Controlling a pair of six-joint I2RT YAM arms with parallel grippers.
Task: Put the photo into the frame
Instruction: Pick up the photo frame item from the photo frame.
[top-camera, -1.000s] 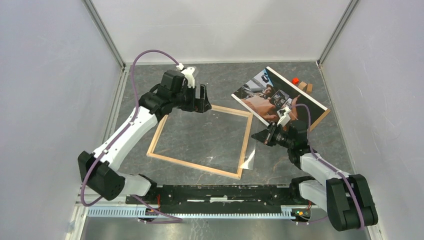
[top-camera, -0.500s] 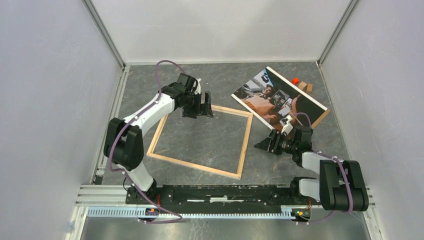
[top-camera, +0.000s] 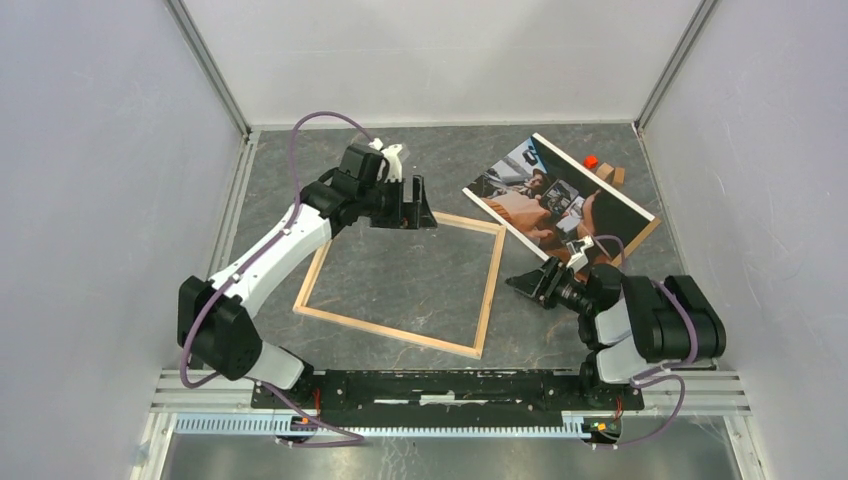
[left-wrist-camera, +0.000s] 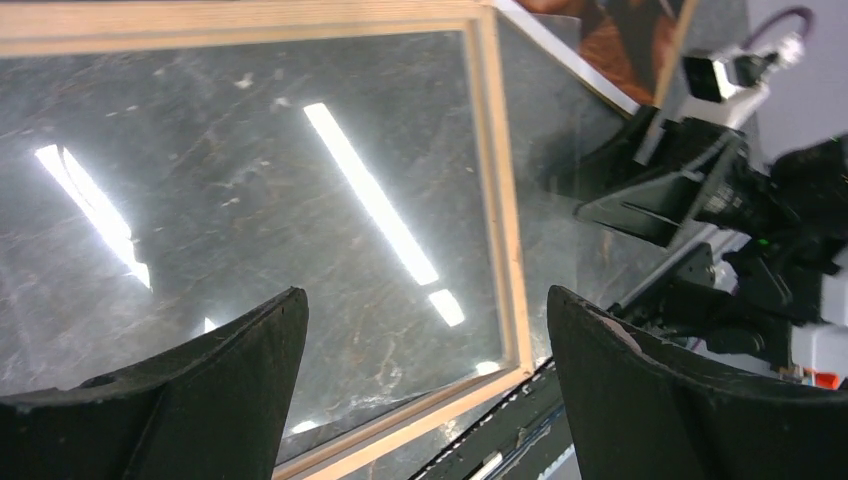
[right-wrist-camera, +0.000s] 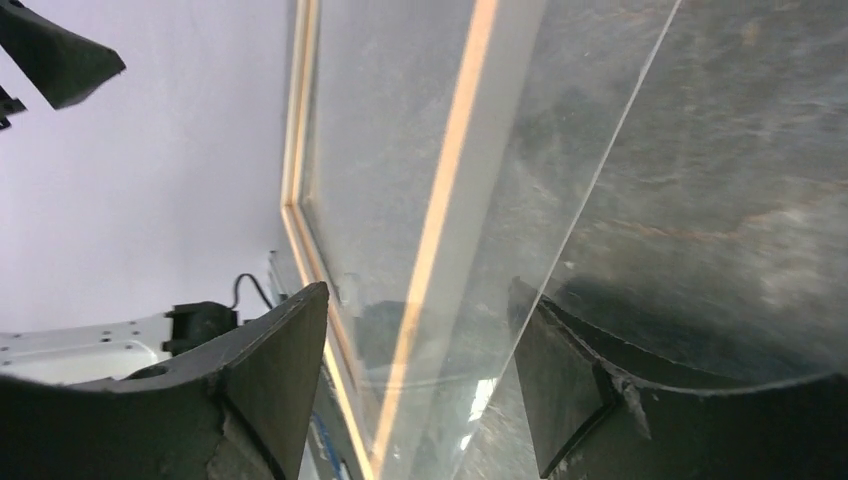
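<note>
The frame (top-camera: 490, 290) lies flat mid-table, pale wood side up, with a clear pane (left-wrist-camera: 300, 200) lying over it and sticking out past its right rail. The photo (top-camera: 545, 195), white-bordered with dark and orange tones, lies face up at the back right, apart from the frame. My left gripper (top-camera: 412, 207) hovers open over the frame's far rail; the left wrist view shows its gripper (left-wrist-camera: 425, 300) empty above the pane and the frame's rail (left-wrist-camera: 495, 180). My right gripper (top-camera: 530, 283) stands open just right of the frame. The right wrist view shows its gripper (right-wrist-camera: 420, 290) open, with the pane's edge (right-wrist-camera: 540, 150) and the frame's rail (right-wrist-camera: 450, 180) running between the fingers.
A brown backing board (top-camera: 641, 234) pokes out from under the photo. A small red piece (top-camera: 590, 160) and wooden bits (top-camera: 608, 173) sit in the back right corner. Enclosure walls ring the table, and a metal rail (top-camera: 450, 385) carries the arm bases at the near edge.
My right gripper went from shut to open and stayed nearly in place. The left arm swung about but its gripper stays open over the frame's far rail.
</note>
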